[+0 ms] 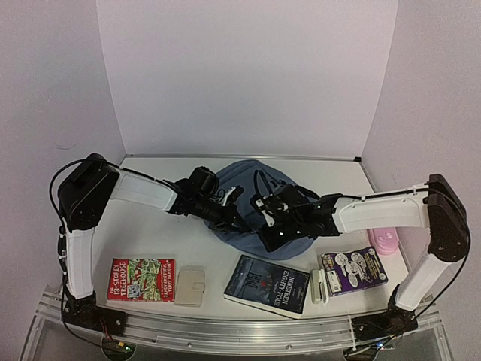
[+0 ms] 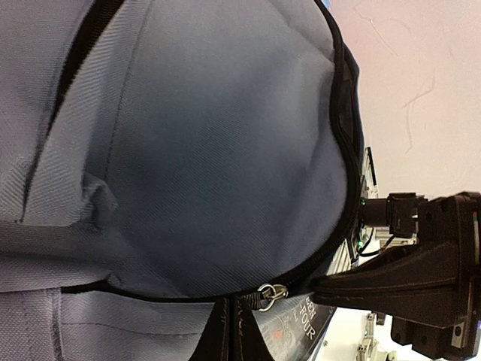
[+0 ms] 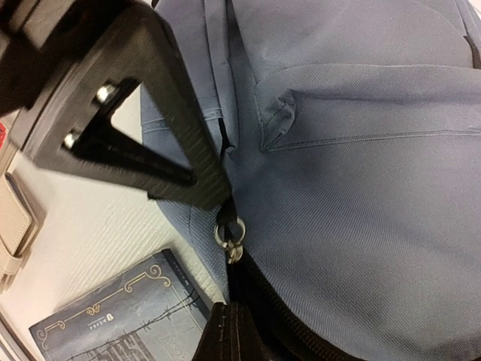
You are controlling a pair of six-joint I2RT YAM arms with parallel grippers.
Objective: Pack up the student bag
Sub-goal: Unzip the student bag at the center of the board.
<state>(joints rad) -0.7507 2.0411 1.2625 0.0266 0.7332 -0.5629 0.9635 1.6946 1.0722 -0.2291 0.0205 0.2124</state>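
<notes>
White walls are seen on three sides of a pale surface [image 1: 150, 233]. One student bag [image 1: 239, 174], slate-blue, is laid flat directly beneath both sets of fingers, its front pocket face turned up. Its outline is largely masked by the arms. The long axis appears to run from the far wall toward the arm bases, but which end is the top cannot be told. The left fingers [image 2: 224, 338] are pressed together, as are the right fingers [image 3: 225, 335]. One zipper pull [image 3: 230, 232] is noted just ahead of the right fingers; whether it is pinched cannot be told. Nearer the bases than the fingers, three books are counted: a red book [image 1: 140, 280], a dark book [image 1: 267, 286] and a purple book [image 1: 353, 271]. One beige wallet [image 1: 190, 286] is recorded between the red and dark books. One pink pencil case [image 1: 387, 241] lies well to the right of the right fingers.
</notes>
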